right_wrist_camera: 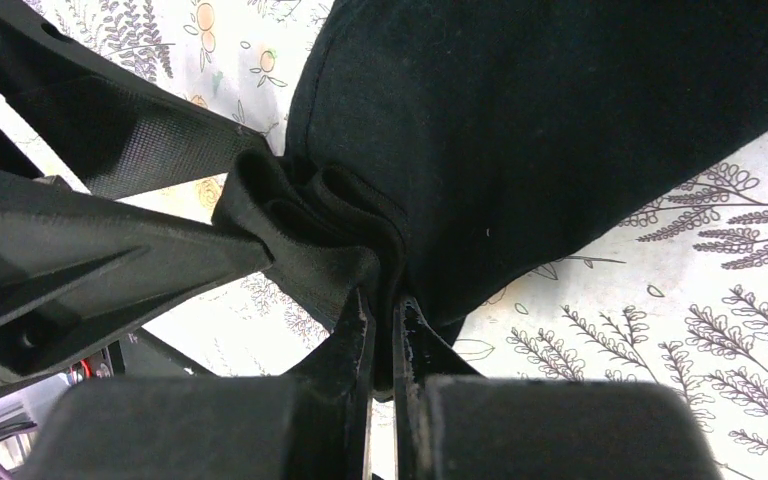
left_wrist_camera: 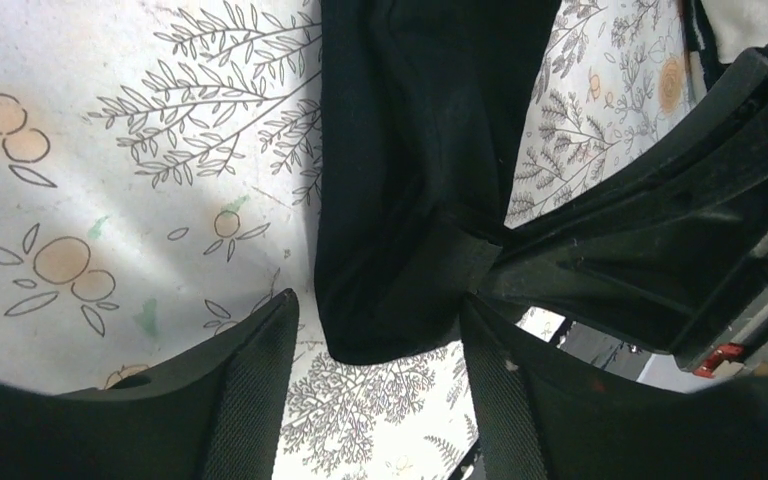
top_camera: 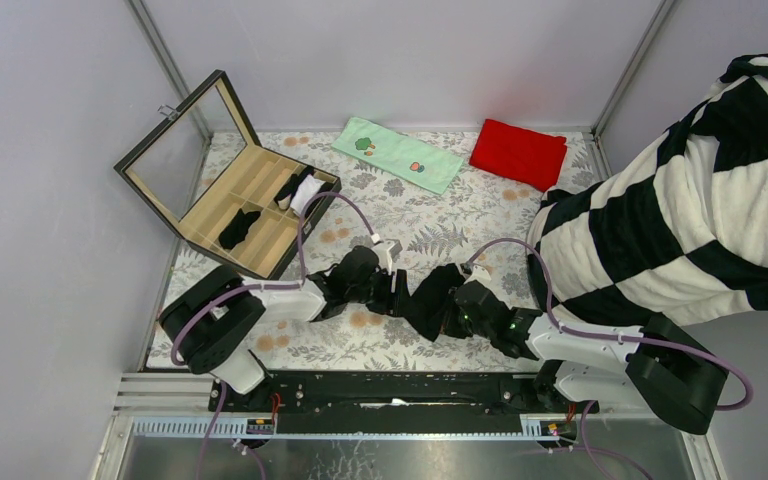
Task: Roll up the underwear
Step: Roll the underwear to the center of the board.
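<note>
Hem of black soft cloth underwear [right_wrist_camera: 560,130] sat bunched, clamped in right gripper [right_wrist_camera: 385,300]; left gripper [left_wrist_camera: 375,310] jaws stood apart, straddling rounded edge; bare floral table cover [left_wrist_camera: 110,200] lay alongside.

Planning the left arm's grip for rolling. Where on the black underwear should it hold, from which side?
Likely the underwear by its rounded free end, from above: it lies between the open jaws of the left gripper, beside the bunched edge the right gripper pinches.
</note>
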### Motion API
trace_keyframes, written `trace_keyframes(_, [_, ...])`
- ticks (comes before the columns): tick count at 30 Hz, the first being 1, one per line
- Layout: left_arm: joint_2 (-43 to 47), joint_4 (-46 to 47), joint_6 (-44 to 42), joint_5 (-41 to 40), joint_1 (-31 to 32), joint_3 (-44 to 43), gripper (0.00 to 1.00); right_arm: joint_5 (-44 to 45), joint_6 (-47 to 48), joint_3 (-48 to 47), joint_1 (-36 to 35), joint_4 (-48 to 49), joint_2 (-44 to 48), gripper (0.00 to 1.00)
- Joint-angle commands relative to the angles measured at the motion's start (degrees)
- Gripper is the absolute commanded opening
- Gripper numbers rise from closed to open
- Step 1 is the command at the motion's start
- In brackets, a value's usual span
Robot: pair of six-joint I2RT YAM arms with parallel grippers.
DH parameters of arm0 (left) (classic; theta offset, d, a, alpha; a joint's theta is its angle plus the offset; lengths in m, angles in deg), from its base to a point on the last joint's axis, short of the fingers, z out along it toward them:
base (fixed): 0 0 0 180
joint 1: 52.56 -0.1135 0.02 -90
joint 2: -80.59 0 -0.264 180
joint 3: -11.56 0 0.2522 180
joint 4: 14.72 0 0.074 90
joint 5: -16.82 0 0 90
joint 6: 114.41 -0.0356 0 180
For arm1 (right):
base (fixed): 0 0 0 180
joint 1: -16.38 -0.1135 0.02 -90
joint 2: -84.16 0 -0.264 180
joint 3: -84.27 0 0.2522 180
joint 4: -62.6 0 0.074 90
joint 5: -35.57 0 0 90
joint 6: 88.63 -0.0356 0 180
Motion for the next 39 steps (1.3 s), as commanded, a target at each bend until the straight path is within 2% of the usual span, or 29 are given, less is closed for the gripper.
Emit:
trace_keyframes(1, [-2.7,4.6,0.7,-2.6,0.3,0.8,0.61,-1.1,2.2,0.3,0.3,-7.1,-0.3,0.02])
trace_keyframes(6, [-4.8,7.1,1.1,-1.6,0.3,1.2,0.49,-0.7,2.7,0.6,0.4,-7.3,-0.3,0.04])
trace_keyframes(9, [-5.2,9.0,1.5,0.5,0.3,2.2,0.35,-0.2,3.1,0.6,0.5,-7.4,-0.7,0.06])
trace_keyframes(15, [-3.3,10.5,3.0,2.5,0.5,4.8,0.02,1.6,5.7,-0.9,0.5,-8.2,-1.3,0.24])
trace_keyframes(16, [-2.9,9.8,3.1,2.2,0.7,5.0,0.00,2.2,6.4,-1.6,0.6,-8.9,-1.2,0.28])
trace_keyframes(24, [3.1,6.9,5.7,-3.1,0.8,9.7,0.00,3.0,12.2,-5.4,0.5,-14.3,1.7,0.48])
trace_keyframes(31, [10.4,2.3,11.8,-9.7,0.9,14.4,0.00,3.9,18.5,-4.8,0.5,-13.1,12.2,0.53])
trace_keyframes(35, [17.7,-3.1,14.3,-13.3,0.9,17.3,0.00,1.2,29.8,0.2,0.5,-0.4,18.6,0.52])
trace_keyframes(39, [23.5,-8.4,15.7,-15.5,0.9,19.1,0.00,-7.0,49.5,5.4,0.4,18.2,21.0,0.52])
